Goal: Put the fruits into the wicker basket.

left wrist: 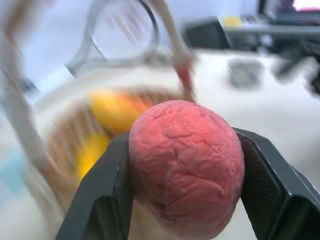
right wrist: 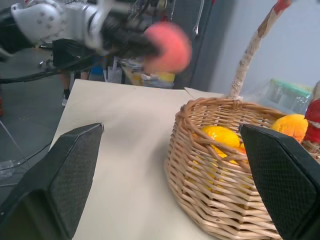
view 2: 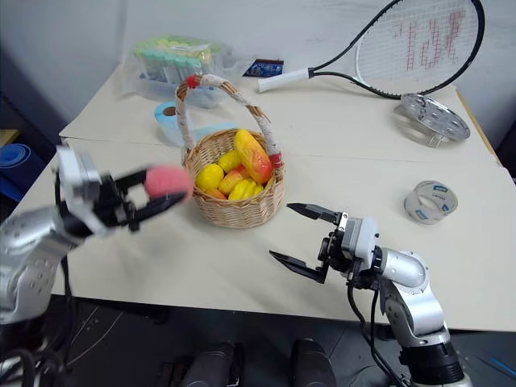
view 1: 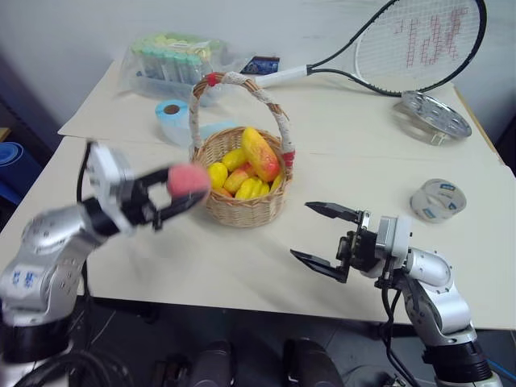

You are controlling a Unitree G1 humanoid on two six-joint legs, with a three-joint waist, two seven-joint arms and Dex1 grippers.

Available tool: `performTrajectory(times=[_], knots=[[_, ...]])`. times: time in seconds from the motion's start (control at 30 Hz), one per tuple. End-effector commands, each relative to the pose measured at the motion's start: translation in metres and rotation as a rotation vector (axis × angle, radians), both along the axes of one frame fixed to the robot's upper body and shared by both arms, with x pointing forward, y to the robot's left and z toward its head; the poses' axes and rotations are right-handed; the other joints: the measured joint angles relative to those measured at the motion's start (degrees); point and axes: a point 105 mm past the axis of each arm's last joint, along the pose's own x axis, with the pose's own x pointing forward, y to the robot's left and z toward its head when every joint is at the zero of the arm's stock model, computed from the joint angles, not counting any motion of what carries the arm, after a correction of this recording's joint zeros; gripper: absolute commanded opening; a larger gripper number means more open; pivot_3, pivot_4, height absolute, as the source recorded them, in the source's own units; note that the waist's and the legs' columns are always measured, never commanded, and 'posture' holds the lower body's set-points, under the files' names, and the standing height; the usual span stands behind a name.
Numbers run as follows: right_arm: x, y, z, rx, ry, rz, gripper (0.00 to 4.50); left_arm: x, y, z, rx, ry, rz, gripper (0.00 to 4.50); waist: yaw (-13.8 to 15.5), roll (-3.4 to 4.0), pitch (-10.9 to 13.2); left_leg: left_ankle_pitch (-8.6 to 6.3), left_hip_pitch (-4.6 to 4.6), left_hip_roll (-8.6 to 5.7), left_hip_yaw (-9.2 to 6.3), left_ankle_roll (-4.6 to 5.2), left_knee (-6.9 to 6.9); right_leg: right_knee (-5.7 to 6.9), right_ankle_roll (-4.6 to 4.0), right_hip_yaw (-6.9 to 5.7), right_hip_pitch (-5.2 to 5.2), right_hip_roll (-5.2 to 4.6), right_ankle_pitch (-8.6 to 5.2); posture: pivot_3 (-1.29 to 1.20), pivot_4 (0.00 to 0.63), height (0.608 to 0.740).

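- The left jaws (view 1: 179, 196) are clenched on the pink-red peach (view 1: 189, 179), one black finger on each side of it, as the left wrist view shows.
- The left arm reaches up off the desk (view 1: 242, 266) with the forearm angled forward and toward the robot's right, so the peach hangs in the air just beside the rim of the wicker basket (view 1: 242, 205), on the basket's left side.
- The mango (view 1: 260, 153), yellow fading to orange-red, already lies in the basket, leaning on a heap of small yellow fruits (view 1: 242, 181), just past the left jaws' tips.
- The basket's arched handle (view 1: 242, 85), wrapped in whitish cord with red bindings at its ends, rises above the fruit.
- The right jaws (view 1: 322, 235) stand wide apart and hold nothing, with the two fingers pointing to the robot's left, toward the basket, which is near but not touched.
- The right forearm is raised from the desk's near edge with the wrist bent inward.
- In the right wrist view the basket wall sits between the spread fingers, with the peach above and beyond it.
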Motion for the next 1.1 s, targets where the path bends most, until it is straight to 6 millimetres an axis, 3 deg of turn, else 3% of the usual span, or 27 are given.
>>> performTrajectory(times=[0.03, 0.1, 0.2, 0.3, 0.37, 0.47, 0.6, 0.67, 0.73, 0.9, 1.1], knots=[[0.007, -0.006, 0.012, 0.093, 0.001, -0.050, 4.50, 0.029, -0.010, -0.009, -0.007, 0.059, 0.065, 2.43, -0.27, 0.02, -0.01, 0.00, 0.04, 0.00, 0.10, -0.01, -0.05, 0.15, 0.02, -0.06, 0.00, 0.05, 0.01, 0.00, 0.150, 0.740], [0.020, -0.009, 0.019, 0.192, 0.046, -0.114, 4.50, 0.042, -0.017, -0.021, 0.026, 0.084, 0.066, 2.43, -0.79, 0.01, -0.01, 0.02, 0.03, 0.04, 0.36, 0.00, -0.08, 0.20, 0.05, -0.18, -0.10, 0.17, 0.02, 0.00, 0.150, 0.740], [0.033, -0.006, 0.022, 0.215, 0.113, -0.131, 4.50, 0.049, -0.017, -0.026, 0.026, 0.088, 0.080, 3.38, -1.29, 0.00, 0.00, 0.02, 0.00, 0.06, 0.53, 0.02, -0.06, 0.21, 0.06, -0.18, -0.22, 0.31, 0.02, 0.00, 0.150, 0.740], [0.047, 0.000, 0.020, 0.157, 0.171, -0.104, 4.50, 0.040, -0.011, -0.019, 0.012, 0.045, 0.077, 4.36, -1.31, -0.04, 0.03, 0.02, -0.10, 0.12, 0.49, 0.03, 0.02, 0.20, 0.06, -0.18, -0.27, 0.25, 0.03, 0.00, 0.150, 0.740], [0.053, 0.003, 0.021, 0.134, 0.189, -0.084, 4.50, 0.034, -0.006, -0.016, 0.012, 0.018, 0.080, 4.47, -1.42, -0.04, 0.03, 0.02, -0.09, 0.11, 0.51, 0.05, 0.06, 0.21, 0.07, -0.15, -0.26, 0.11, 0.03, 0.00, 0.150, 0.740], [0.074, 0.014, 0.029, 0.092, 0.201, -0.063, 4.50, 0.004, 0.013, -0.012, 0.039, -0.021, 0.052, 4.47, -2.30, -0.03, 0.03, 0.01, -0.07, 0.17, 0.52, 0.04, 0.04, 0.19, 0.07, -0.14, -0.26, 0.09, 0.03, 0.00, 0.150, 0.740], [0.110, 0.032, 0.044, 0.049, 0.201, -0.067, 4.50, -0.041, 0.047, -0.026, 0.109, 0.074, 0.070, 4.47, -3.54, 0.01, 0.07, 0.01, -0.06, 0.32, 0.80, -0.03, -0.12, 0.23, 0.06, 0.01, -0.50, 0.10, 0.03, 0.00, 0.150, 0.740], [0.123, 0.036, 0.052, 0.069, 0.213, -0.060, 4.50, -0.057, 0.052, -0.036, 0.128, 0.138, 0.069, 4.47, -3.52, 0.02, 0.07, 0.03, -0.09, 0.37, 0.69, -0.09, -0.14, 0.28, 0.01, 0.07, -0.54, 0.07, 0.00, 0.00, 0.150, 0.740], [0.120, 0.050, 0.055, 0.030, 0.200, 0.041, 4.50, -0.075, 0.047, -0.046, 0.121, 0.216, 0.033, 4.47, -3.11, 0.05, 0.09, 0.02, -0.11, 0.37, 0.66, -0.09, -0.15, 0.27, 0.00, 0.06, -0.53, 0.03, 0.00, 0.00, 0.150, 0.740], [0.121, 0.063, 0.061, -0.004, 0.180, 0.125, 2.94, -0.089, 0.040, -0.057, 0.120, 0.245, 0.052, 4.50, -2.16, 0.06, 0.10, -0.12, -0.18, 0.24, 0.58, 0.08, -0.09, 0.23, -0.04, 0.09, -0.52, -0.16, 0.01, 0.00, 0.150, 0.740], [0.122, 0.054, 0.068, 0.001, 0.177, 0.146, 1.10, -0.089, 0.031, -0.060, 0.101, 0.238, 0.050, 4.50, -2.28, 0.09, 0.11, -0.15, -0.19, 0.19, 0.54, 0.03, -0.15, 0.21, -0.05, 0.05, -0.54, -0.17, 0.02, 0.00, 0.150, 0.740]])
